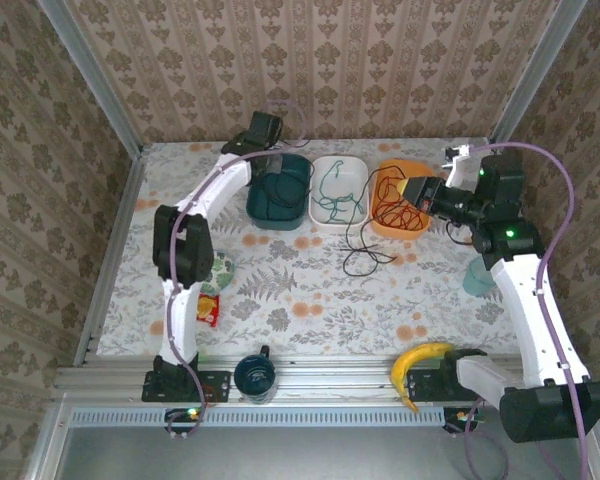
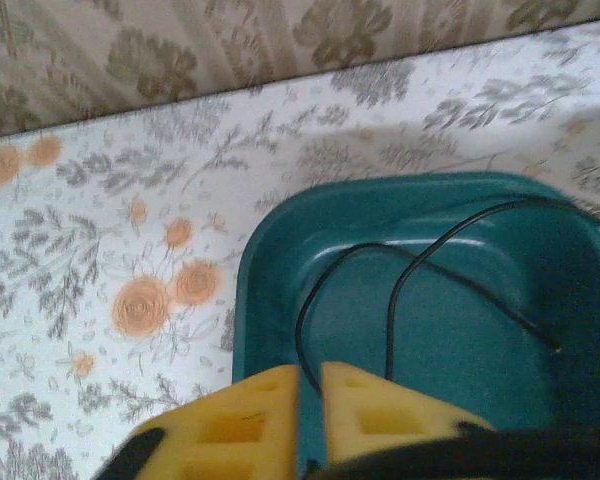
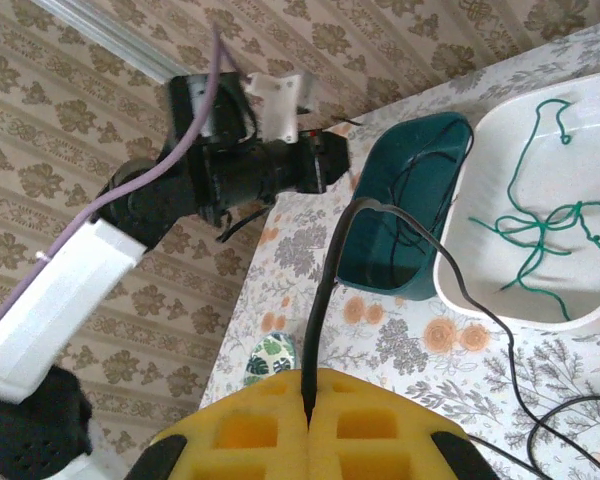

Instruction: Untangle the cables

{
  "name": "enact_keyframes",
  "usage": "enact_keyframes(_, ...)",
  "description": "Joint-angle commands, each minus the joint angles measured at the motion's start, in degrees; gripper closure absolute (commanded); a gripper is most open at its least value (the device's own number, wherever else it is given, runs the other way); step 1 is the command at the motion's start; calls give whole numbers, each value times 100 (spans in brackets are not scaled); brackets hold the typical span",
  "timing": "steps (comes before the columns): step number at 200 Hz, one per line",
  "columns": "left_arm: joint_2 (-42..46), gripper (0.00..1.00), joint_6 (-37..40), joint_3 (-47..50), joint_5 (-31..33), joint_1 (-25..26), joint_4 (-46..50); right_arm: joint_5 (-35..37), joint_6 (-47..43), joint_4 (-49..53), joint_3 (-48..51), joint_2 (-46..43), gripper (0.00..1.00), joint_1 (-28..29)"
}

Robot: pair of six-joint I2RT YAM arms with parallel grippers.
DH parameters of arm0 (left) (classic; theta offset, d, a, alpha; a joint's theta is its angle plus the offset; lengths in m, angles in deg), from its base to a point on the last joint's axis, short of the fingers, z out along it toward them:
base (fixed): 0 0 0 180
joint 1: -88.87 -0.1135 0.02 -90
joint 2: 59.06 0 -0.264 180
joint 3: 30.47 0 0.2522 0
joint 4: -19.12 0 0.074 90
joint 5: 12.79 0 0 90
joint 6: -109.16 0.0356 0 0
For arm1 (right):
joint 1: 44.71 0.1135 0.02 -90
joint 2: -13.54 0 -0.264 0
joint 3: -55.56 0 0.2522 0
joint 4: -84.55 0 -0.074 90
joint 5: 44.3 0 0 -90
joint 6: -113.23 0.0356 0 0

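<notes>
In the left wrist view a thin black cable [image 2: 400,290] loops across the floor of the teal bin [image 2: 245,290]. One strand runs into the narrow gap between the yellow fingers of my left gripper [image 2: 310,375], which stands slightly open over the bin [image 1: 255,205]. My right gripper [image 3: 308,395] is shut on another black cable [image 3: 325,290]. This cable rises from the pads and trails down to the table [image 1: 365,250]. In the top view the right gripper [image 1: 412,190] hovers by the orange bin [image 1: 400,165], which holds the red cable [image 1: 392,205]. The green cable [image 3: 535,235] lies in the white bin [image 1: 338,160].
A banana [image 1: 420,360] and a dark mug [image 1: 254,375] sit at the near edge. A pale teal cup [image 1: 478,278] stands beside the right arm. A snack packet [image 1: 208,308] and a leaf-patterned item [image 1: 222,268] lie by the left arm. Walls enclose the table.
</notes>
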Motion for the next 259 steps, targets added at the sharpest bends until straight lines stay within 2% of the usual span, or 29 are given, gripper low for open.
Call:
enact_keyframes(1,-392,76,182,-474,25,-41,1530,73,-106,96,-242,-2,100,74)
enact_keyframes(21,-612,75,188,-668,-99,-48,1800,86,-108,138,-269,-2,100,108)
enact_keyframes(42,-590,63,116,-659,95,-17,1811,107,-197,212,-316,-13,100,228)
enact_keyframes(53,-411,56,125,-578,166,10,1633,226,-322,314,-375,5,100,356)
enact_keyframes(86,613,47,-10,30,426,192,657,586,-512,309,-671,244,100,974)
enact_keyframes(112,1821,43,-541,1307,368,111,-344,746,-409,-76,-1302,595,100,1299)
enact_keyframes(122,2377,41,-952,2089,381,81,-830,783,-387,-226,-1617,731,100,1346)
enact_keyframes(128,2710,39,-1254,2620,349,-135,-1111,834,-349,-342,-1806,826,100,1367)
enact_keyframes(150,3812,36,-2297,4555,182,-421,-2050,982,-204,-769,-2462,1154,100,1366)
enact_keyframes(177,4742,35,-3150,6267,330,-612,-2393,1119,0,-1086,-3380,1782,100,1376)
enact_keyframes(215,5442,35,-3591,7379,449,-664,-2181,972,379,-1389,-4773,3002,100,1393)
enact_keyframes(259,5690,35,-3667,7579,501,-736,-2102,379,1365,-1806,-6354,4762,100,1540)
